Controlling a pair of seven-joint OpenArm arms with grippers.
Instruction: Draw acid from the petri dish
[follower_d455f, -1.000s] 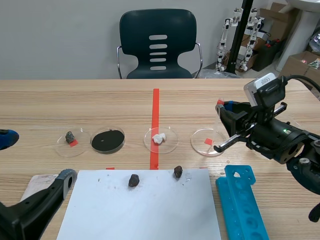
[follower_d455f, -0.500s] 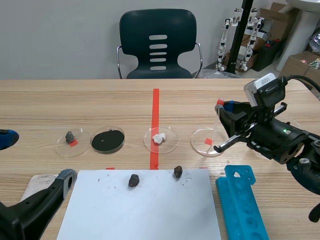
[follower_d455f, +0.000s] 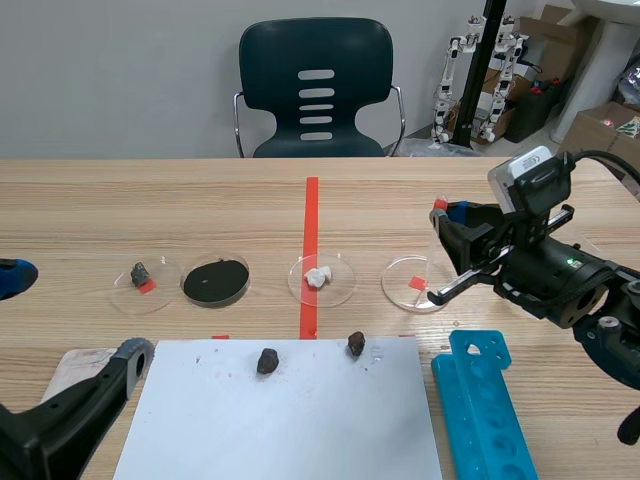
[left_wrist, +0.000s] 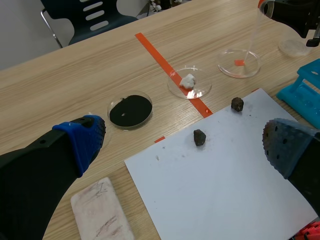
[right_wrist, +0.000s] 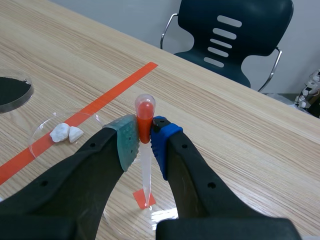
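Orange-bulbed, a clear pipette (right_wrist: 145, 167) is clamped upright by the right gripper (right_wrist: 144, 134), tip within the petri dish (follower_d455f: 402, 284) right of centre, while the left gripper (left_wrist: 185, 142) is held spread wide.

Wooden table (follower_d455f: 200, 200) bearing a white sheet of paper (follower_d455f: 290, 420), on which lie a dark stone (follower_d455f: 267, 361) and a smaller dark stone (follower_d455f: 356, 345), well apart. Beyond the sheet, in a row: a dish with a small rock (follower_d455f: 142, 276), a dish of black powder (follower_d455f: 215, 281) and a dish of white lumps (follower_d455f: 321, 279), the last over the tape line. A blue rack (follower_d455f: 485, 410) and a whitish block (left_wrist: 100, 217) flank the sheet; a dark chair (follower_d455f: 316, 90) stands behind.
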